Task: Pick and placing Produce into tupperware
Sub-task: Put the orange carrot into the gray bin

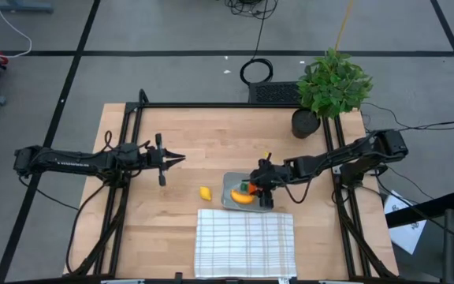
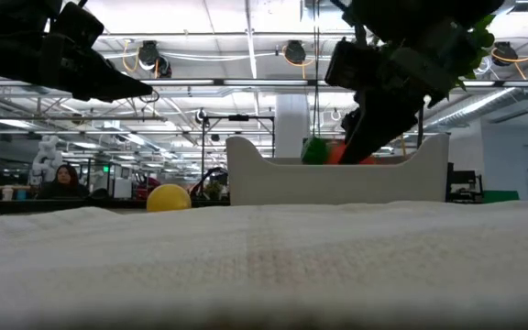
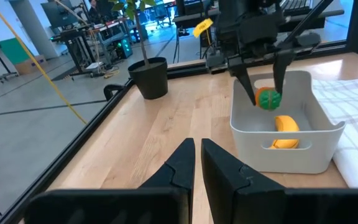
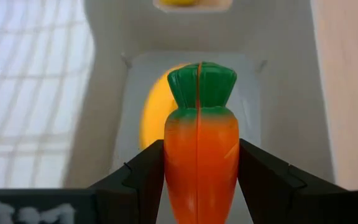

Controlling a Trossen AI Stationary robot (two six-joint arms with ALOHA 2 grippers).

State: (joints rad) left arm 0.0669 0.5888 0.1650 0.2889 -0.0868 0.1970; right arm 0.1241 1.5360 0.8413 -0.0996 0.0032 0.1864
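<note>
The grey tupperware tub (image 1: 233, 194) sits on the wooden table next to the white grid cloth. The yellow banana (image 3: 284, 130) lies inside it. My right gripper (image 4: 199, 167) hangs over the tub, shut on the orange carrot (image 4: 201, 155) with its green top (image 4: 201, 86). The round yellow lemon (image 1: 205, 192) rests on the table left of the tub. My left gripper (image 3: 197, 155) hovers above the table's left half, shut and holding nothing. My right gripper pinches the carrot's orange body (image 4: 199, 180) between its two fingers, one on each side. The fingers (image 3: 247, 84) point down into the tub from above. The carrot is lifted clear of the tub floor, its green top (image 3: 268, 99) pointing away from the wrist, above the banana.
A white grid-patterned cloth (image 1: 244, 243) lies along the table's near edge, in front of the tub. A leafy potted plant (image 1: 329, 87) stands at the far right corner. Bare wood lies between the left gripper and the tub.
</note>
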